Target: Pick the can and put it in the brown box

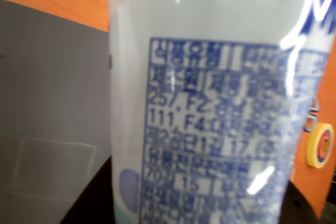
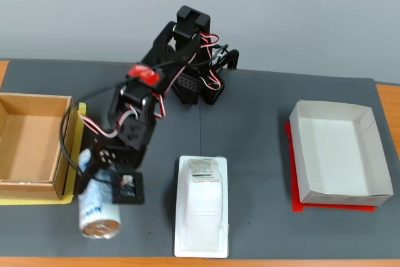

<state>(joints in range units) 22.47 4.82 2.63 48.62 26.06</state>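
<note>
The can (image 2: 97,209), white with blue print and a copper-coloured end facing the camera, is held in my gripper (image 2: 103,186) just right of the brown box's front right corner. The gripper is shut on the can's upper body. The can looks tilted, its lower end toward the table's front edge. In the wrist view the can (image 1: 210,103) fills most of the frame, blue lettering close up, and the gripper's fingers show in part at the bottom, on both sides of it. The brown box (image 2: 64,154), shallow cardboard with thick walls, stands at the left edge and is empty.
A white plastic blister tray (image 2: 201,207) lies front centre on the grey mat. A white paper box (image 2: 337,154) sits on a red sheet at the right. A yellow tape roll (image 1: 320,145) shows on the orange table in the wrist view.
</note>
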